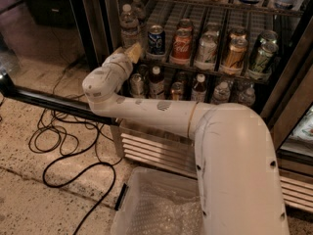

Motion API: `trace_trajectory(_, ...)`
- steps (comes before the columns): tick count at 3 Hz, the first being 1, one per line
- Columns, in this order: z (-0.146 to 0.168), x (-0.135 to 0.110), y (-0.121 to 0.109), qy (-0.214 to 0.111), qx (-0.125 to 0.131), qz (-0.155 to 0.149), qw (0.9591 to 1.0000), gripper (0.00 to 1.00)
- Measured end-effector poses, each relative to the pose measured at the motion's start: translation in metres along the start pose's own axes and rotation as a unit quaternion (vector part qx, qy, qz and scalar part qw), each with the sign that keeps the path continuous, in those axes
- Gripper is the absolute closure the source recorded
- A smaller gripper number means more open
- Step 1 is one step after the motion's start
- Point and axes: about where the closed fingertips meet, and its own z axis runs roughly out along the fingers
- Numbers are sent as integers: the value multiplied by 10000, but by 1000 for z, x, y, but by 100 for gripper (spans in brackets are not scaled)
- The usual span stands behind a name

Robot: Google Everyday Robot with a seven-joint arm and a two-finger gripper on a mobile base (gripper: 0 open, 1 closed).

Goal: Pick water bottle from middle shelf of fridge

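Your gripper sat just below the water bottle at the left end of the fridge's middle shelf; it was part open. A careless rise risked toppling the bottle into the blue can beside it. The door frame crowded the left; open room lay outward.

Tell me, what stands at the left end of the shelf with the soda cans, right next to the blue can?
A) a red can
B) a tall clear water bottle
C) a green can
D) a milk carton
B: the water bottle with a white cap stands at the left end of the middle shelf, just left of the blue can, with the gripper at its lower part.
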Motion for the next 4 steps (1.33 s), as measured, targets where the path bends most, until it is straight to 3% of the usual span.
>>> trace_trajectory(1, 0, 3, 7, 57, -90, 11, 9999, 36)
trace_trajectory(3, 3, 4, 20, 58, -241, 45, 9997, 41)
trace_trajectory(4, 12, -2, 22, -37, -196, 75, 9998, 44)
